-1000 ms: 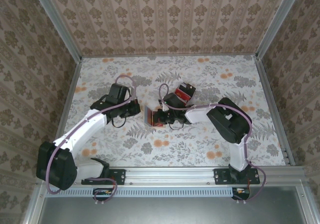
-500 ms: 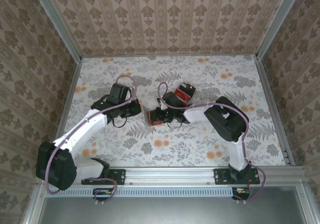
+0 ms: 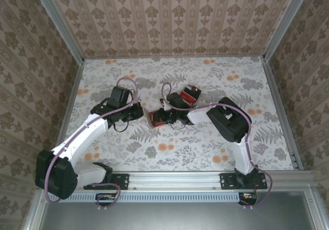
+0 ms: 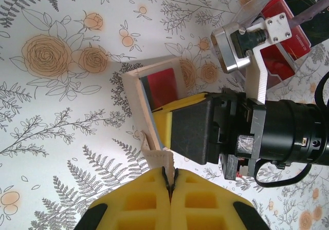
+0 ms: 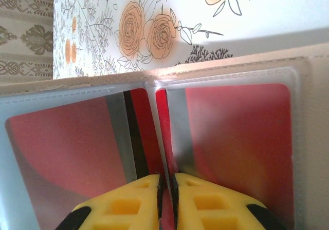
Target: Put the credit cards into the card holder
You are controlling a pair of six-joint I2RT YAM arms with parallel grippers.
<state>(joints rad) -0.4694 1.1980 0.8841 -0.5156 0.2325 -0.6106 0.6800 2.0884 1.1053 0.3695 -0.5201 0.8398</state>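
The tan card holder stands open on edge on the floral table. My left gripper is shut on its lower tan corner. A red credit card shows inside it. My right gripper reaches into the open holder, its fingers slightly open by the centre fold. Red cards sit behind the clear pockets on the left and right. The holder's tan border runs along the top. Both grippers meet at the holder in the top view.
A cluster of red and black cards lies just behind the right wrist and appears in the left wrist view beside the right arm's camera mount. Patterned walls enclose the table on three sides.
The right gripper and the holder have shifted slightly left and away from the bases. The right arm has swung leftward with them.
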